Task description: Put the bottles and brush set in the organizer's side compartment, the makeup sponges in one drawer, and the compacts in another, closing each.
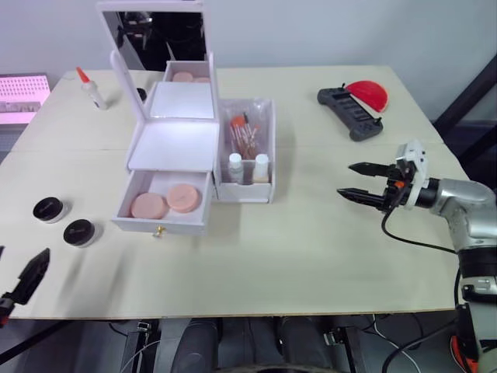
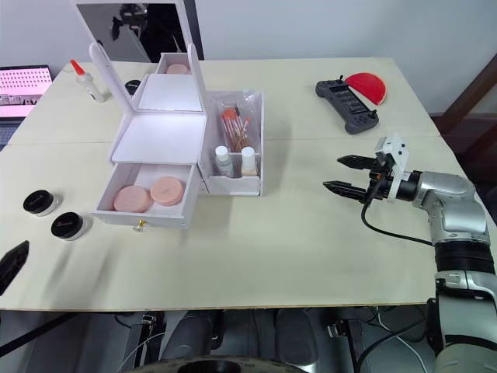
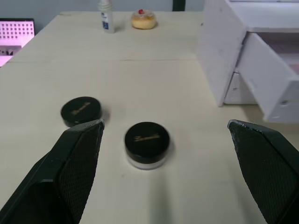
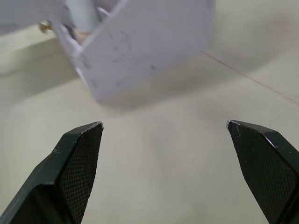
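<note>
left gripper point(image 3: 163, 140) jaws wide | compacts point(image 3: 147, 143) between | doughnut point(image 3: 143, 19) behind

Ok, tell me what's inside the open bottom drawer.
Two round pink sponges lie side by side in the open drawer. Its rear part runs under the organizer top, so whatever may sit back there is covered.

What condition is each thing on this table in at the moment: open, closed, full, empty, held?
Organizer: mirror lid up.
Lower drawer: pulled open, two makeup sponges inside.
Side compartment: holds two bottles standing and the brush set.
Two compacts: lids on, lying on the table, not yet stored.
Left gripper: open, empty, nearest the compacts.
Right gripper: open, empty.
</note>
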